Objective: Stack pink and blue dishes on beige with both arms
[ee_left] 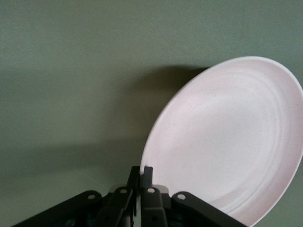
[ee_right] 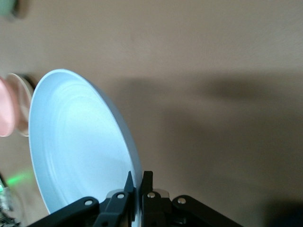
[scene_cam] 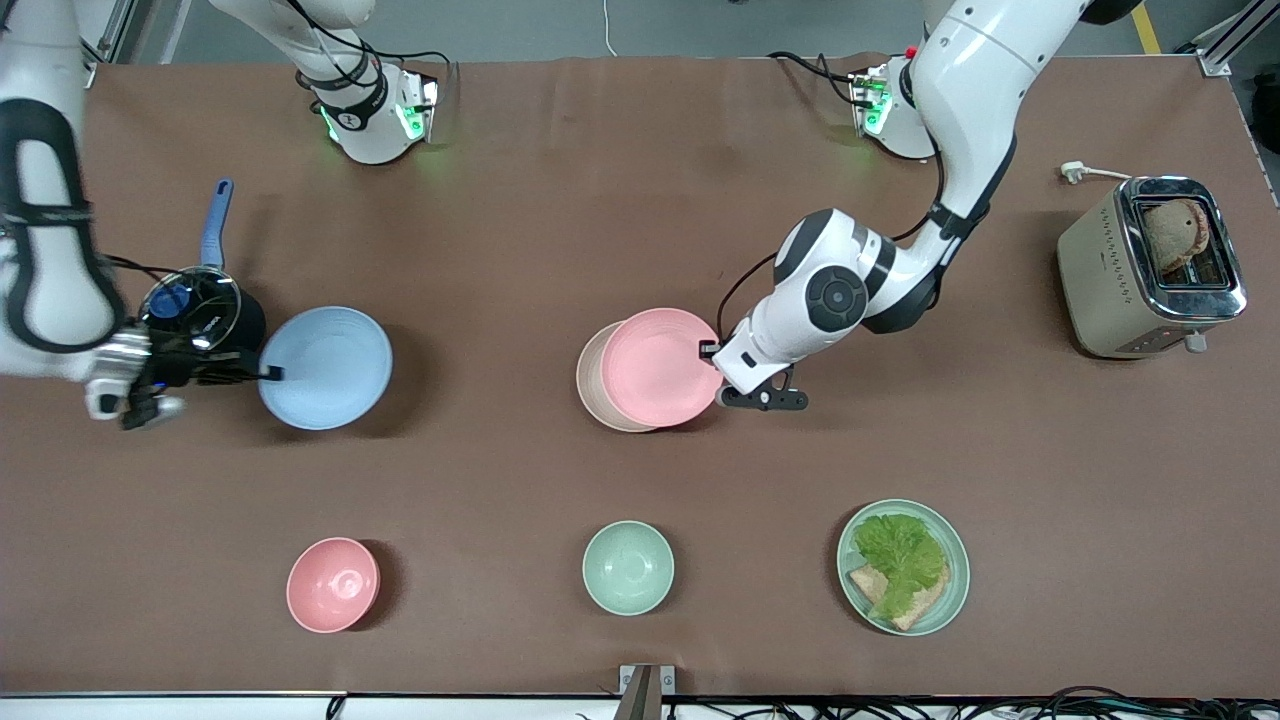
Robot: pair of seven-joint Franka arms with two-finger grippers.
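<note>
My left gripper (scene_cam: 712, 352) is shut on the rim of the pink plate (scene_cam: 660, 367). That plate covers most of the beige plate (scene_cam: 592, 385), shifted toward the left arm's end; I cannot tell whether they touch. In the left wrist view the pink plate (ee_left: 227, 142) is tilted, with its rim pinched in the left gripper (ee_left: 141, 172). My right gripper (scene_cam: 270, 374) is shut on the rim of the blue plate (scene_cam: 325, 367), held beside the pot. In the right wrist view the blue plate (ee_right: 80, 146) tilts up from the right gripper (ee_right: 137, 178), with the pink plate (ee_right: 5, 111) and beige plate (ee_right: 22, 101) farther off.
A black pot (scene_cam: 200, 305) with a glass lid and blue handle stands under the right arm's wrist. Nearer the front camera are a pink bowl (scene_cam: 333, 585), a pale green bowl (scene_cam: 628, 567) and a green plate (scene_cam: 955, 560) with lettuce and bread. A toaster (scene_cam: 1150, 265) stands at the left arm's end.
</note>
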